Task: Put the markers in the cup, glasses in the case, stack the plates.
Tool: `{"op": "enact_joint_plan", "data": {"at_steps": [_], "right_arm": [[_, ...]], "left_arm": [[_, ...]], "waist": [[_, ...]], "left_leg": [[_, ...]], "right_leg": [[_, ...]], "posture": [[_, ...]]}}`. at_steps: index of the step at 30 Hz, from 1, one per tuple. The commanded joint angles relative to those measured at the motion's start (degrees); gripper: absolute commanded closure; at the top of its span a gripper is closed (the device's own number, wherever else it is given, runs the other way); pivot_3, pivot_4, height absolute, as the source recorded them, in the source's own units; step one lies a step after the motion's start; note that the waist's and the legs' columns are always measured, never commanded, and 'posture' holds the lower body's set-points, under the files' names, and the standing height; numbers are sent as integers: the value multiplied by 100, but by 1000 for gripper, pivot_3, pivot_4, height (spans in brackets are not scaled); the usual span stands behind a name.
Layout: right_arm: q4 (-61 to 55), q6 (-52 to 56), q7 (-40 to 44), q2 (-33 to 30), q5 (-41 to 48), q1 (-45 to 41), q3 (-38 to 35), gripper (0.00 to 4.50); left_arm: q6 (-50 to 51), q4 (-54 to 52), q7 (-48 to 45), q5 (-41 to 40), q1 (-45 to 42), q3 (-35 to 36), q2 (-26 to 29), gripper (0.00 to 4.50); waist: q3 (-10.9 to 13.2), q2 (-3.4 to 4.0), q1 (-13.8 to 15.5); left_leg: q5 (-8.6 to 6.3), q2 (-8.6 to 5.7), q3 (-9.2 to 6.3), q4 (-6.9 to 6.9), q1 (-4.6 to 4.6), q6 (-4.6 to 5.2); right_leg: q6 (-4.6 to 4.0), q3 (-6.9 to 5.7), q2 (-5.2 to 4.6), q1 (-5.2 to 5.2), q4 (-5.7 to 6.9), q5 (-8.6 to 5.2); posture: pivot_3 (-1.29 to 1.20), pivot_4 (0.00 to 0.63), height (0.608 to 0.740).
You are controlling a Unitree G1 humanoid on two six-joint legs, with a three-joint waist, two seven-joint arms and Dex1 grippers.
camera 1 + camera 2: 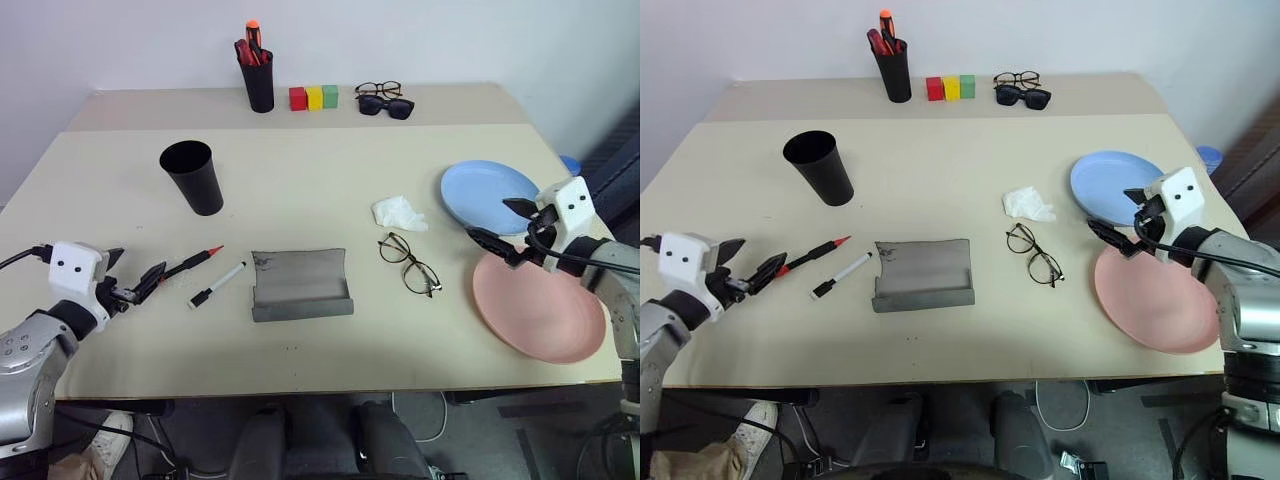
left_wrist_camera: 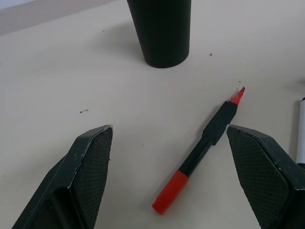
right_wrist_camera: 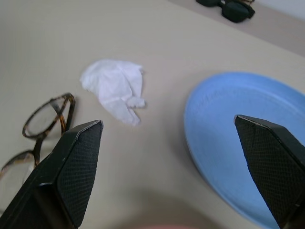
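The black cup [image 1: 195,175] stands upright at the left middle of the table. The black marker with a red tip [image 2: 209,143] and the white marker [image 1: 217,284] lie side by side at the front left. My left gripper [image 1: 135,270] is open, low over the table just left of the red-tipped marker's rear end. The grey case [image 1: 300,283] lies open at the front centre, with the round-lensed glasses [image 1: 408,263] to its right. A blue plate [image 1: 490,195] and a pink plate [image 1: 540,305] lie apart at the right. My right gripper [image 1: 498,224] hovers open between them.
A crumpled white tissue [image 1: 398,212] lies between the glasses and the blue plate. At the back stand a black pen holder [image 1: 258,80] with red and orange markers, three coloured blocks [image 1: 314,97], black sunglasses [image 1: 385,106] and another pair of spectacles [image 1: 378,89].
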Motion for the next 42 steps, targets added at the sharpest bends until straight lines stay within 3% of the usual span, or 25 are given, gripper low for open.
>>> {"op": "enact_joint_plan", "data": {"at_steps": [1, 11, 12, 14, 21, 28, 33, 37, 42], "right_arm": [[-61, -94, -45, 45, 14, -153, 16, 0], [-862, 179, -127, 707, 252, -375, 677, 0], [-1062, 251, -154, 852, 302, -385, 834, 0], [-1415, 375, -173, 1125, 376, -402, 1137, 0], [-2408, 777, -499, 2051, 560, -327, 2045, 0], [-2844, 949, -837, 2401, 525, -82, 2463, 0], [-2832, 927, -898, 2459, 505, -97, 2524, 0], [-2756, 876, -876, 2470, 488, -135, 2545, 0], [-2615, 779, -808, 2520, 459, -274, 2607, 0]], "left_arm": [[-11, -232, 64, -27, 47, 117, -14, 615], [531, -369, -188, 90, -81, -324, 489, 615], [736, -311, -222, 108, -195, -461, 625, 349], [1026, -178, -275, 152, -527, -750, 836, 14], [1855, 842, -554, 465, -2265, -2019, 1171, 14], [2611, 1941, -1014, 690, -3284, -2804, 1271, 14], [2733, 2209, -1009, 815, -3477, -2865, 1244, 2225], [2836, 2219, -955, 891, -3436, -2829, 1284, 4289], [2436, 2153, -279, 1148, -3237, -2308, 1232, 4450]], "waist": [[0, 0, 1], [0, -1, -1], [0, -1, -2], [0, 0, -5], [0, -1, 25], [1, -7, -25], [1, -7, -22], [1, -7, -23], [0, -7, -49]], "left_leg": [[0, 0, 0, 0, 0, 0], [0, 0, -2, 0, -1, 0], [0, 0, -2, -1, 0, 0], [0, 0, -6, 0, 0, 0], [1, -3, -10, 2, -3, -1], [4, -8, -15, 3, -11, -6], [4, -8, -14, 7, -11, -7], [5, -8, -14, 8, -11, -7], [4, -7, -13, 7, -8, -7]], "right_leg": [[0, 0, 0, 0, 0, 0], [0, 0, 1, -1, 1, 0], [0, 0, 1, -1, 1, 0], [0, -1, 7, -1, 7, 0], [0, -4, 7, -6, 12, 0], [-2, -6, 17, -26, 33, -1], [-1, -4, 14, -26, 36, -1], [-1, -4, 14, -26, 36, -1], [-1, -3, 14, -26, 39, -1]], "posture": [[0, 150, 740], [0, 150, 740], [0, 150, 740], [0, 150, 740], [0, 150, 740], [0, 150, 740], [0, 150, 740], [0, 150, 740], [0, 150, 740]]}}
